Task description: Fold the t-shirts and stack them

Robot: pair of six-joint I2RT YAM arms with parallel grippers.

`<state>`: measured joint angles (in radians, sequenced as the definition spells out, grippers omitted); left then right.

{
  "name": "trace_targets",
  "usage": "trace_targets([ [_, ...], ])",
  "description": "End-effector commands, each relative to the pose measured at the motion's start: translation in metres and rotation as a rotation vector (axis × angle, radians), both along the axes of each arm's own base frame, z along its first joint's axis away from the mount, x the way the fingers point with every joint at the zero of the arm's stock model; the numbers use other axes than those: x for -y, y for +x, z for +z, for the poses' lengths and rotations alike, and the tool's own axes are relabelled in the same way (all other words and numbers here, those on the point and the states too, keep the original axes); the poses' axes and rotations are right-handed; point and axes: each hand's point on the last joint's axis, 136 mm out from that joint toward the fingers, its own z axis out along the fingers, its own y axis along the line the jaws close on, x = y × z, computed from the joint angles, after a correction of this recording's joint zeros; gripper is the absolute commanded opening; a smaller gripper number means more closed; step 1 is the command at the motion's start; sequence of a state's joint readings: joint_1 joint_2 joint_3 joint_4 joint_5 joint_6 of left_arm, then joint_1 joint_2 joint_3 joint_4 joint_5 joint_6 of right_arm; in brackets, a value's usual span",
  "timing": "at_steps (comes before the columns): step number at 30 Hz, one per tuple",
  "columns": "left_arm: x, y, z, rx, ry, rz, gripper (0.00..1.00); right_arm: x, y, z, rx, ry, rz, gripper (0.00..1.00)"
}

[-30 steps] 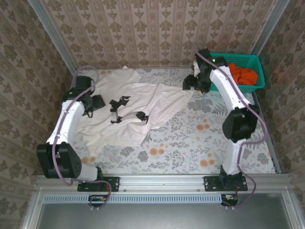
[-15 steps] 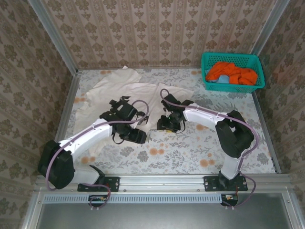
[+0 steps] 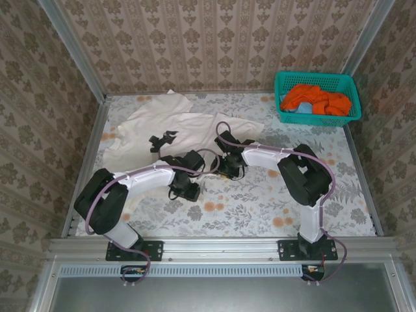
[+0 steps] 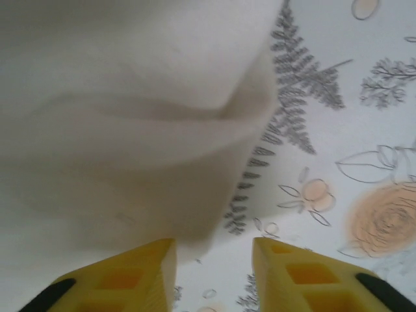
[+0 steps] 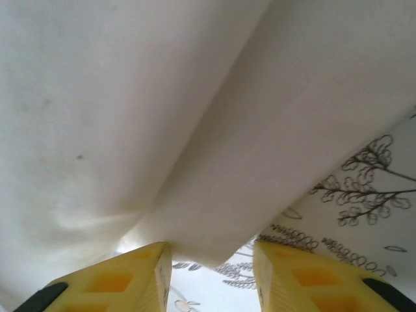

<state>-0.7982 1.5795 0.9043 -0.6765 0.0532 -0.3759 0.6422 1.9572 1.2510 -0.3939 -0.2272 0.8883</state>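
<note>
The cream-white t-shirt point(image 3: 188, 123) lies spread on the counter point(image 3: 292, 195), its near hem running just ahead of the left end effector point(image 4: 214, 246) and the right end effector point(image 5: 211, 248), both with jaws apart and gripping nothing.

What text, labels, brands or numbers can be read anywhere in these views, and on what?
No legible text anywhere.
Black printed marks on the cream t-shirt: too small in the top view to tell letters from a graphic.
Teal basket, orange shirts, floral tablecloth, wallpaper: no lettering visible.
</note>
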Motion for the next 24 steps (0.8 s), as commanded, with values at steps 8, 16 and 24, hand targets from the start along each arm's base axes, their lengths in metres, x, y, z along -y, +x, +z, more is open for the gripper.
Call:
trace_targets([
  [8, -0.009, 0.028, -0.002, 0.096, 0.074, 0.046, 0.10, -0.012, 0.016, -0.020, 0.028, -0.035, 0.004, 0.25],
  [16, -0.017, 0.030, -0.001, 0.091, 0.048, 0.087, 0.00, -0.009, 0.021, -0.009, 0.068, -0.048, 0.030, 0.00],
  [24, -0.024, 0.037, 0.023, 0.056, -0.128, 0.179, 0.00, 0.014, 0.015, 0.023, 0.060, -0.016, 0.051, 0.00],
])
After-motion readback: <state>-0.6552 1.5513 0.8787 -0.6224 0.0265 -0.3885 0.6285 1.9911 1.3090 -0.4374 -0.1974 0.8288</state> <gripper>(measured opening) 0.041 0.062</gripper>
